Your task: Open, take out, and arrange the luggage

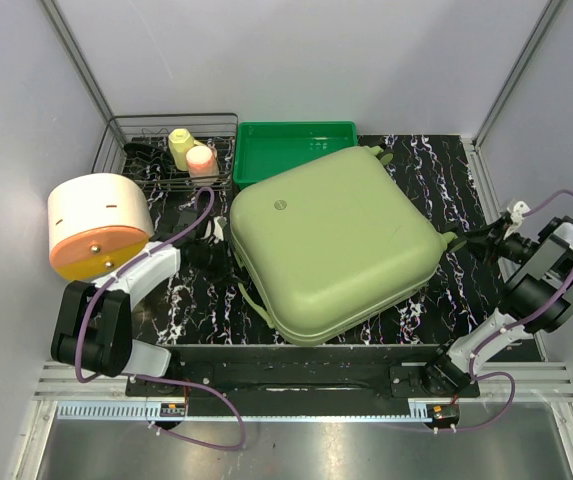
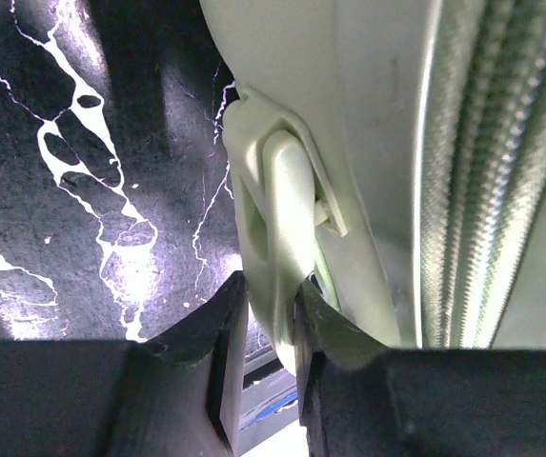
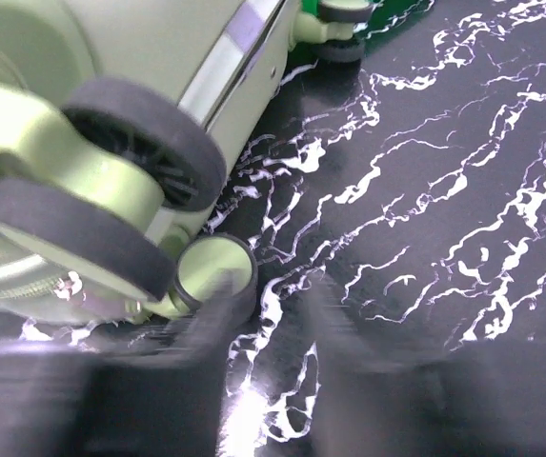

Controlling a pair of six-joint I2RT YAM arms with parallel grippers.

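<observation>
Top external: luggage [image 1: 336, 240] lies closed and flat mid-desk [image 1: 446, 170], just in front of the green tray [image 1: 296, 140]; left hand [image 1: 218, 232] at its left edge, right hand [image 1: 476, 235] near its right corner.
Left wrist: left hand [image 2: 271, 290] pinching the luggage's pale side handle [image 2: 287, 209], beside the zip [image 2: 473, 190].
Right wrist: right hand [image 3: 268, 314] blurred, fingers slightly spread, holding nothing, just beside the twin wheels [image 3: 139, 162].

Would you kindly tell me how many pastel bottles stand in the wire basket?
2: a yellow bottle in the wire basket, and a pink bottle beside it, nearer the green tray. Dark clutter in the basket might hide another.
</observation>
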